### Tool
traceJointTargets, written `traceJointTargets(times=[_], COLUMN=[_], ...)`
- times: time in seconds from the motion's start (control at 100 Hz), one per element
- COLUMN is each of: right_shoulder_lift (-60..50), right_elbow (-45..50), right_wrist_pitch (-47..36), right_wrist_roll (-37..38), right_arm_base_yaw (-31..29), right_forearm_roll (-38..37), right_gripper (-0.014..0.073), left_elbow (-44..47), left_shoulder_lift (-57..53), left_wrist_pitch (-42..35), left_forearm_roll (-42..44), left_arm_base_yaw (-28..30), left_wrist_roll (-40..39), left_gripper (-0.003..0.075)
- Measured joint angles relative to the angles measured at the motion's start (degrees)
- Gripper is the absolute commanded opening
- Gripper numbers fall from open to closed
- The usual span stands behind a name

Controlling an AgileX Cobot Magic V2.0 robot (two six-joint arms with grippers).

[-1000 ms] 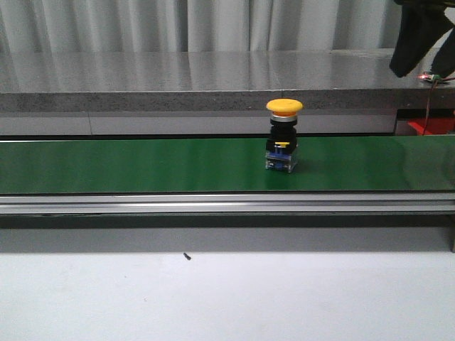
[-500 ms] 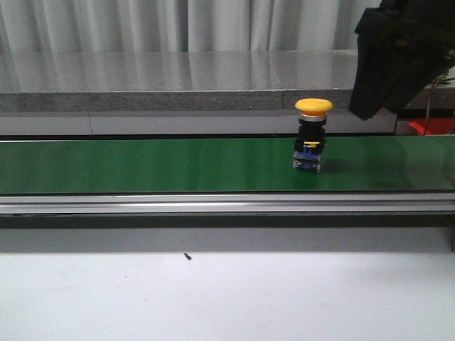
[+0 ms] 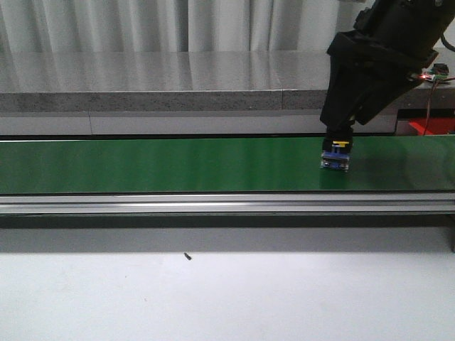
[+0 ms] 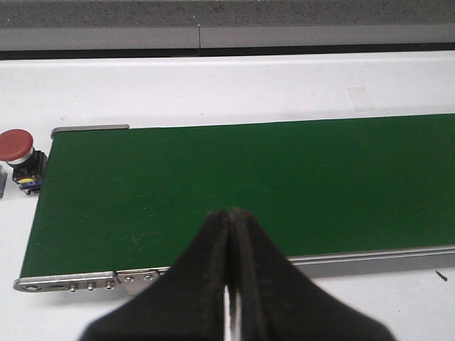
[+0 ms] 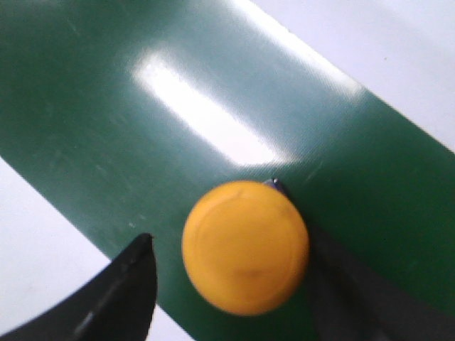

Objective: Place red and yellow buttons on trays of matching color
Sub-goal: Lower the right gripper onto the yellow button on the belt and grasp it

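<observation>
A yellow button (image 5: 245,247) with a round cap stands upright on the green belt (image 5: 106,106). My right gripper (image 5: 229,241) is open around the cap, one finger (image 5: 128,284) a short gap away and the other close on the opposite side. In the front view the right gripper (image 3: 340,133) hides the cap, and only the button's blue base (image 3: 335,158) shows. A red button (image 4: 18,145) stands off the belt's end in the left wrist view. My left gripper (image 4: 231,213) is shut and empty over the belt (image 4: 249,170). No yellow tray is in view.
The belt (image 3: 142,165) runs across the table with a metal rail (image 3: 213,202) along its near side. A grey ledge (image 3: 178,99) backs it. A red patch (image 3: 430,128), partly hidden, shows at the far right behind my right arm.
The yellow button has ridden the belt to the right. My right arm has come down from the upper right and now covers the button's cap.
</observation>
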Motion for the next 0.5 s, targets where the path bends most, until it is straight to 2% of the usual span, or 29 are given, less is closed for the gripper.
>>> traceJointTargets(times=[0.09,0.19,0.26,0.5], right_shoulder_lift=[0.39,0.66,0.66,-0.16], right_elbow=[0.00,0.00,0.00,0.09], right_wrist_pitch=[-1.05,-1.41,-1.41,-1.41], right_wrist_roll=[-0.09,-0.09,-0.13,-0.13], right_arm_base_yaw=[0.00,0.00,0.00,0.00], right_forearm_roll=[0.23,0.26,0.37,0.40], right_gripper=[0.0361,0.0198,0.0128,0.0111], left_elbow=[0.00,0.00,0.00,0.00], left_shoulder_lift=[0.00,0.00,0.00,0.00], left_wrist_pitch=[0.00,0.00,0.00,0.00], left_forearm_roll=[0.00,0.00,0.00,0.00], left_arm_base_yaw=[0.00,0.00,0.00,0.00], left_wrist_roll=[0.00,0.00,0.00,0.00], left_gripper=[-0.0020,-0.0020,-0.0020,-0.0020])
